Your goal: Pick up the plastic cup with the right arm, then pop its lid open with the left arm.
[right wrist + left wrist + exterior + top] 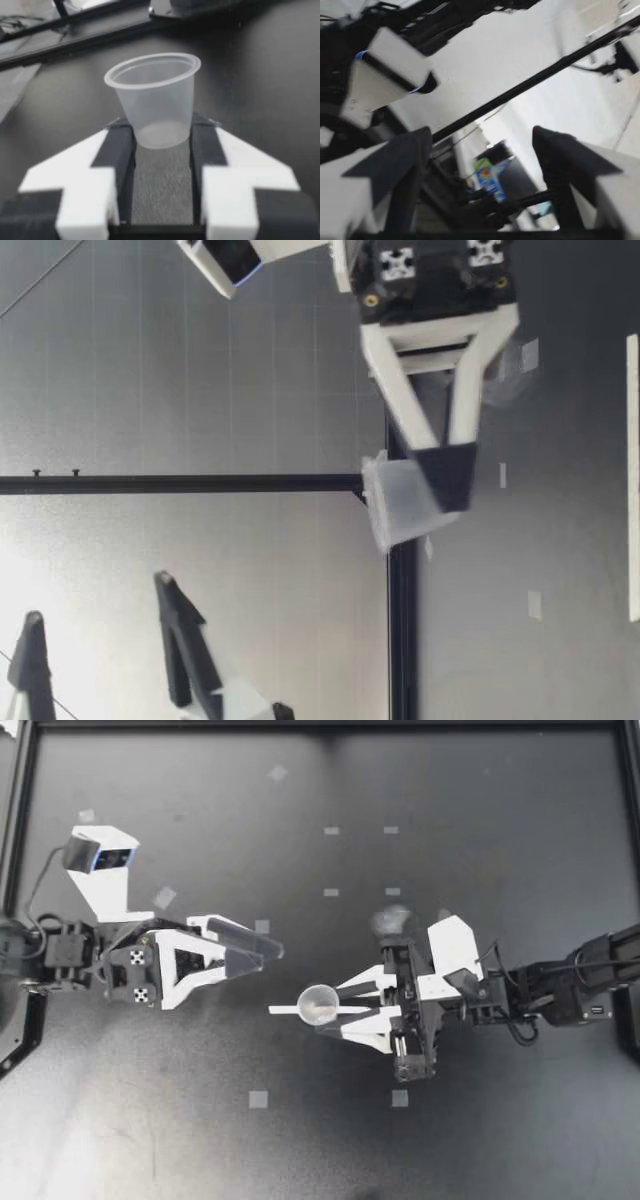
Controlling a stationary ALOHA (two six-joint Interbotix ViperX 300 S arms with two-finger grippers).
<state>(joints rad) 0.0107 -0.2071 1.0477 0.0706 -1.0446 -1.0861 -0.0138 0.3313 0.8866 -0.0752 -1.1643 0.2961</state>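
Grip first: my right pincer [322,1010] stands narrow around a small clear plastic cup [318,1002]. One finger sits on either side of its lower wall, just above the base, with the mouth facing up and the rim free above the fingertips. Seen from table height, the cup leans a little in that hold. It looks to be well off the dark worktop [480,820], though I cannot be sure of the gap. I judge the cup very light, thin-walled and springy: it would buckle under a hard squeeze, and its smooth tapered side could let it slide between the fingers. The stiffest places to take it are low by the base, where the fingers are, or right under the rolled rim. Out beyond the cup, across from the right pincer, my left pincer [268,942] hangs with its fingers spread wide and nothing between them, raised higher and well apart from the cup. Small grey tape marks [258,1099] lie scattered on the worktop around both.
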